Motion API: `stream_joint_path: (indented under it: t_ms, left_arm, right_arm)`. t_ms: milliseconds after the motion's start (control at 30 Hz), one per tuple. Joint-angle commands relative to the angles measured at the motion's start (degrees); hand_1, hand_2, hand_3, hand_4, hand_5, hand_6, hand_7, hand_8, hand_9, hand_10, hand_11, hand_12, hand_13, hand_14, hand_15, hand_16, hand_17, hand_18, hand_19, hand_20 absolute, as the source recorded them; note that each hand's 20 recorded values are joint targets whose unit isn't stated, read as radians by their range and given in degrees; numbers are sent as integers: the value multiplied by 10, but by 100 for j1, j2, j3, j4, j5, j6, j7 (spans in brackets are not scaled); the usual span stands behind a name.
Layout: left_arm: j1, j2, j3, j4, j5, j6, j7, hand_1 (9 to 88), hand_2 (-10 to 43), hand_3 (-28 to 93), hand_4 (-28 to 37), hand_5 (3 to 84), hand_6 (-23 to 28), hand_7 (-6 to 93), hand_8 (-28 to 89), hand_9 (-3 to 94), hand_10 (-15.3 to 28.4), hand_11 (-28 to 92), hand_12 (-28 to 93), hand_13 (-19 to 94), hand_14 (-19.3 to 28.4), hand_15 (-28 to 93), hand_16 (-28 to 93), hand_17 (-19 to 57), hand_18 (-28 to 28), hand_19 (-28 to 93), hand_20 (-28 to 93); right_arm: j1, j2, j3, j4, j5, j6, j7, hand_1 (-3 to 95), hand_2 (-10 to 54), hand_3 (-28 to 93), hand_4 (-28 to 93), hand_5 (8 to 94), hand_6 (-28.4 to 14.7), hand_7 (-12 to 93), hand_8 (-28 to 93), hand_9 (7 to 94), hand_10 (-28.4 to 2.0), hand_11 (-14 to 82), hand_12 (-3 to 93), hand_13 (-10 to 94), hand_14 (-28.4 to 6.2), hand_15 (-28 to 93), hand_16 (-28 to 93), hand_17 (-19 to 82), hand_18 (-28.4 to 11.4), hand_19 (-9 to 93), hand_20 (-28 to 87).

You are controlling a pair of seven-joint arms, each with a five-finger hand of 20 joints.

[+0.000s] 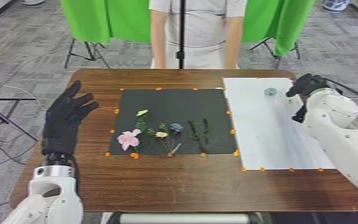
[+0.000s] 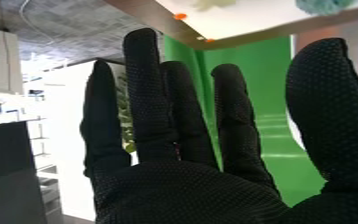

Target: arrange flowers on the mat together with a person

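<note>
White-shelled, the robot's left arm (image 1: 44, 202) and right arm (image 1: 342, 137) reach over a brown table (image 1: 140, 192) before me, the left hand (image 1: 63, 120) beside a black mat (image 1: 167, 96), fingers straight, and the right hand (image 1: 310, 84) by a white sheet (image 1: 269, 137), fingers partly curled and part open. On the black mat lie a pink flower (image 1: 129, 139), a cream flower (image 1: 161, 134), a blue flower (image 1: 176, 127) and 2 green sprigs (image 1: 205, 134); 1 blue-green bloom (image 1: 270, 92) rests on the white sheet, near the right hand.
</note>
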Motion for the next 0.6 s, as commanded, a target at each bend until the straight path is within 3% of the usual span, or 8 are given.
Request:
stream_joint_path:
  t_ms: [33, 333, 367, 467, 600]
  left_arm:
    - [-9, -31, -5, 35, 7, -80, 29, 223, 65, 802, -283, 361, 52, 102, -83, 388, 181, 248, 93, 288, 260, 506, -86, -75, 239, 497, 183]
    - [-51, -62, -32, 74, 60, -194, -56, 224, 65, 803, -283, 361, 53, 102, -83, 388, 180, 247, 93, 288, 259, 506, -87, -75, 239, 497, 182]
    - [-56, -38, -17, 73, 17, -172, -28, 224, 65, 802, -283, 361, 53, 102, -83, 388, 180, 247, 93, 288, 260, 506, -87, -75, 239, 497, 182]
    - [-58, -62, -35, 69, 39, -202, -79, 224, 65, 803, -283, 360, 52, 102, -82, 388, 180, 248, 93, 288, 260, 506, -87, -75, 239, 497, 182]
    - [-74, -131, -55, 74, 96, -260, -179, 223, 65, 803, -283, 360, 53, 102, -82, 388, 180, 248, 93, 288, 260, 506, -87, -75, 239, 498, 182]
  right_arm:
    - [-211, -239, 45, 128, -277, -357, 53, 310, -63, 779, -266, 408, 40, 184, -135, 445, -130, 149, 148, 481, -125, 502, 93, 136, -240, 617, 186]
    - [-134, -395, -93, 298, -607, -362, -10, 312, -67, 775, -273, 386, 42, 184, -134, 427, -134, 138, 149, 476, -123, 504, 93, 134, -241, 619, 182]
    - [-129, -418, -90, 303, -612, -446, 7, 315, -68, 774, -274, 386, 43, 185, -134, 428, -133, 138, 149, 476, -123, 504, 93, 134, -241, 619, 182]
    - [-129, -448, -203, 374, -867, -554, -46, 336, -74, 768, -277, 405, 49, 190, -136, 461, -121, 152, 150, 493, -117, 500, 91, 139, -245, 620, 181]
    - [-296, -385, -385, 418, -1309, -237, -111, 414, -86, 755, -279, 537, 67, 216, -159, 591, -102, 189, 143, 582, -87, 473, 107, 175, -226, 632, 177]
